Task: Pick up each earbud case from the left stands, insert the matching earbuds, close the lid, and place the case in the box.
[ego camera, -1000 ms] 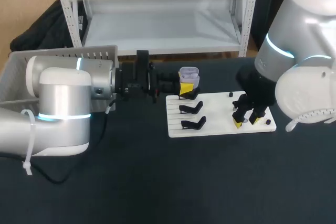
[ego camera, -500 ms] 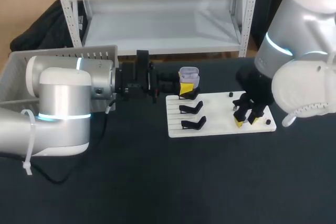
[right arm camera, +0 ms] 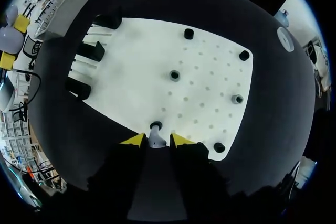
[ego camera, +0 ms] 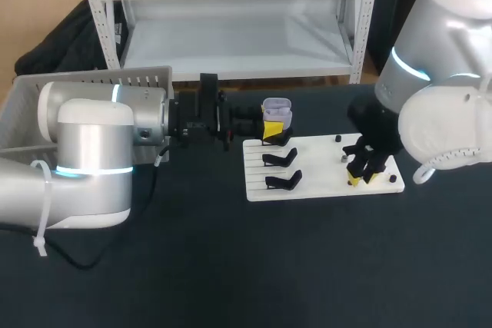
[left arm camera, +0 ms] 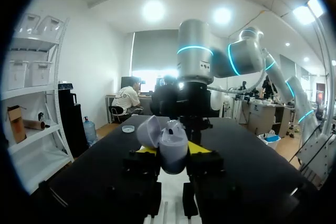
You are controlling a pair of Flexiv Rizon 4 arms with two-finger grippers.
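Left end effector (left arm camera: 174, 150) clamps the open lavender case (left arm camera: 167, 141); right end effector (right arm camera: 157, 140) straddles an earbud (right arm camera: 156, 139) on the white board (right arm camera: 142, 72), can't tell if gripped.

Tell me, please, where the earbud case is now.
In the head view, the open earbud case sits in the left end effector, behind the left rear corner of the white board.

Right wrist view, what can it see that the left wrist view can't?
Only the right wrist view shows the small black pegs on the white board and a little grey piece between its own jaws. Only the left wrist view shows the right arm, silver, beyond the lilac case. Both show that case held in the left jaws.
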